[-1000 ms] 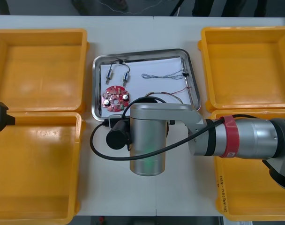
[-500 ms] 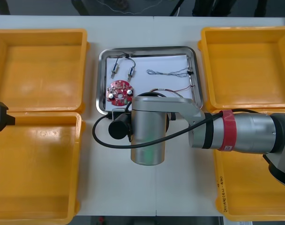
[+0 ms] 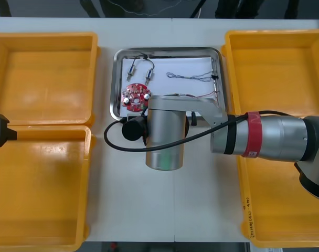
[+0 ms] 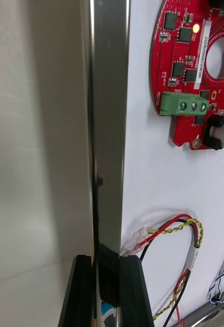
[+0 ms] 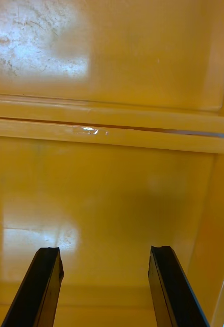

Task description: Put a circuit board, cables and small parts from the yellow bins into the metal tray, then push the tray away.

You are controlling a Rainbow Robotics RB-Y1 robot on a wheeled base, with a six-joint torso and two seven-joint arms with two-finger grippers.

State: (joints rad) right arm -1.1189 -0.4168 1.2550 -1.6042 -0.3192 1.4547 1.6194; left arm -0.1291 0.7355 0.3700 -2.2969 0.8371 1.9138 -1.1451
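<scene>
Reads "MOTOR" beside a green terminal block [image 4: 184, 105] on the round red circuit board [image 4: 191, 71]; other lettering there too small to make out. Inside the metal tray [image 3: 117, 84], on its white lining: that board, two small metal parts [image 3: 131, 70] toward the far left corner, a blue and white cable [image 3: 191, 77] at far right, a red and yellow cable [image 4: 178, 225] just beside the right gripper [image 4: 107, 258]. Clamps the tray's near rim, one finger on each side. Sits between the far yellow bins [image 3: 44, 39] on a light table [image 3: 201, 210]. Over a left bin's floor, the left gripper [image 5: 105, 250], fingers apart.
</scene>
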